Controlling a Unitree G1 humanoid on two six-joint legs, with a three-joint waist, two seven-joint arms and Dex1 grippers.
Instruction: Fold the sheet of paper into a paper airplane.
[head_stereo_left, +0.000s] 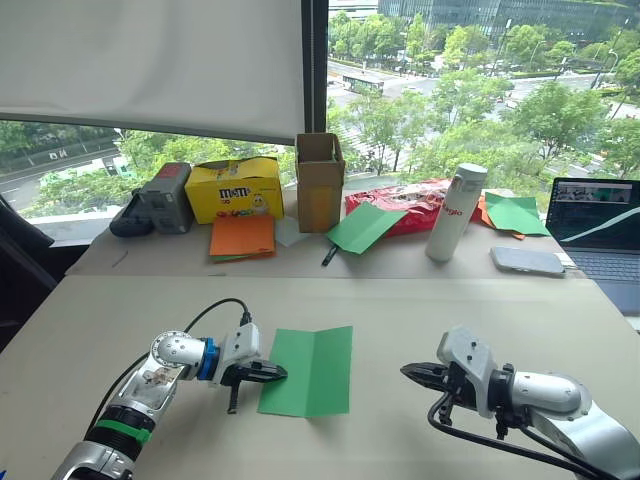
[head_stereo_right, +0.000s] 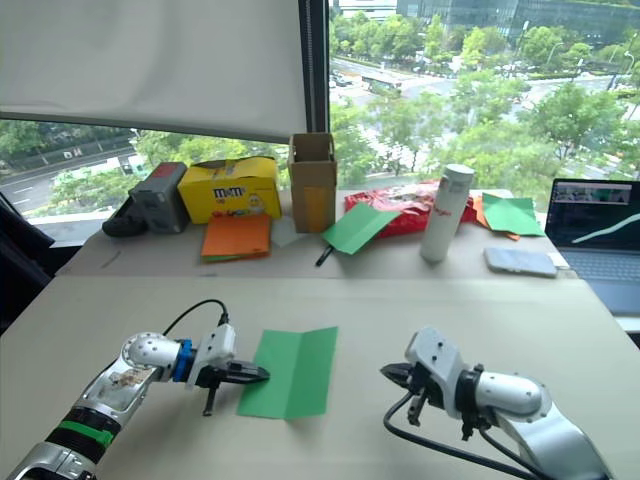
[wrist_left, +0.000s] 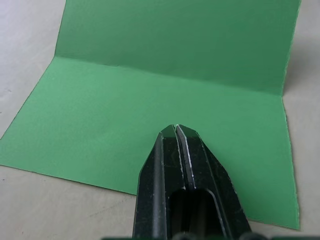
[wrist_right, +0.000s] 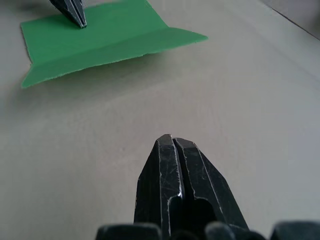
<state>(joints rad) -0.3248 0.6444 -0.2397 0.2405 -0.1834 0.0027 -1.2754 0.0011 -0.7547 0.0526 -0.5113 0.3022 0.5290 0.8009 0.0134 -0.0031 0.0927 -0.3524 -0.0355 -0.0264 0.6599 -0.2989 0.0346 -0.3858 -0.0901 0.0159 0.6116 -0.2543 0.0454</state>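
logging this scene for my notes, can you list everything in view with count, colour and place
sheet of paper: 1, bright green, near table, one lengthwise crease, right half lifted
table: 1, beige, foreground
M&M's box: 1, yellow, back ledge, left
grey device: 1, grey with red top, left of the yellow box
cardboard box: 1, brown, open, back centre
orange paper: a small stack, before the yellow box
green paper: 1, by the cardboard box
red bag: 1, back ledge
bottle: 1, white, upright
green and orange sheets: a few, back right
phone: 1, grey, flat
laptop: 1, open, far right
left end effector: shut, tip over the sheet's left half
right end effector: shut, right of the sheet, apart
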